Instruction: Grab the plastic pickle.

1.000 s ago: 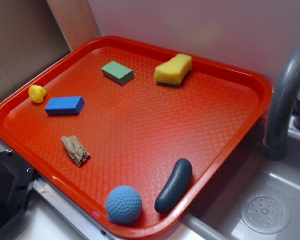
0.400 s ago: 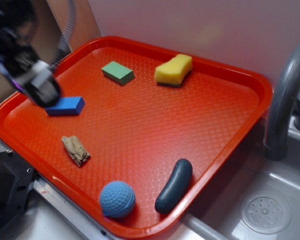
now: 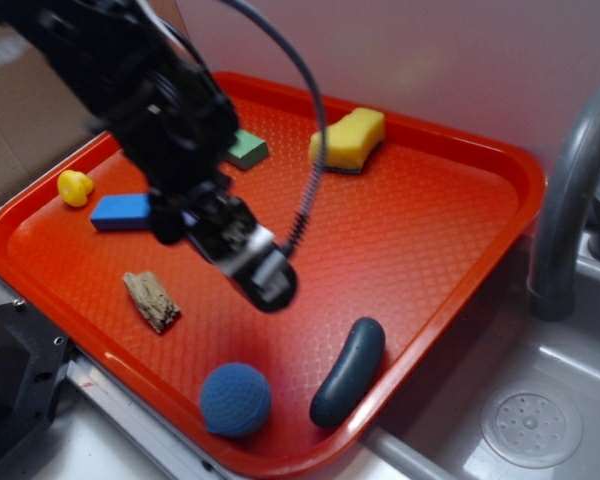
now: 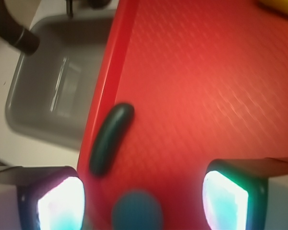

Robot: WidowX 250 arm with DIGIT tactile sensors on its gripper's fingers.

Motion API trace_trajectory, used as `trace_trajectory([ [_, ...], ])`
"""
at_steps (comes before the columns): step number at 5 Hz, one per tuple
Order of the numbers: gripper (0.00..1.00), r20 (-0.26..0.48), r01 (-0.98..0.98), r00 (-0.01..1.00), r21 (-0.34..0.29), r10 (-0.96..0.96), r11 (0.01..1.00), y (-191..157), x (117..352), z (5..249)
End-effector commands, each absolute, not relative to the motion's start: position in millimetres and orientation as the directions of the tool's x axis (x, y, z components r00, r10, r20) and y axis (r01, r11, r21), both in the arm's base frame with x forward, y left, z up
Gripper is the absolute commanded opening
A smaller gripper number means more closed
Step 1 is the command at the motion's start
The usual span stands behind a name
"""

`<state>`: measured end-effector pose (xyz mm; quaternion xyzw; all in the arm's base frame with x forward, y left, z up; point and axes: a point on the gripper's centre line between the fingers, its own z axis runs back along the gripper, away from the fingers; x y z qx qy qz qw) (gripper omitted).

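The plastic pickle [image 3: 348,371] is a dark green-grey curved piece lying flat near the front right rim of the red tray [image 3: 460,150]. In the wrist view the plastic pickle [image 4: 110,138] lies along the tray's edge, ahead of my fingers. My gripper [image 3: 265,280] hangs in the air over the tray's middle, up and to the left of the pickle. Its jaws stand wide open and hold nothing. In the wrist view the gripper [image 4: 143,203] shows both pads far apart, with the blue ball [image 4: 137,211] on the tray below, between them.
The dimpled blue ball [image 3: 236,399] sits left of the pickle at the front rim. A yellow sponge [image 3: 347,139], green block [image 3: 246,150], blue block [image 3: 120,211], yellow duck [image 3: 75,187] and wood piece [image 3: 152,301] lie on the tray. A grey sink [image 3: 530,420] and faucet [image 3: 565,200] stand at right.
The arm has swung from the tray's far left to above its middle, closer to the pickle. The blue ball rolled slightly left earlier. The pickle has not moved.
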<state>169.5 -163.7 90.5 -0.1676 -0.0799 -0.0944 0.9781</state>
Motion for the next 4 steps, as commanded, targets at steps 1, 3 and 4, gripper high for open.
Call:
trace_trajectory([
  [1, 1.0, 0.137, 0.231, 0.969, -0.227, -0.204, 0.946, -190.8, 186.2, 74.4],
  [3, 1.0, 0.02, 0.207, 0.977, -0.321, -0.212, 0.924, -217.3, 178.5, 56.4],
  [4, 1.0, -0.01, 0.262, 0.962, -0.234, -0.272, 0.936, -225.3, 178.9, 46.4],
])
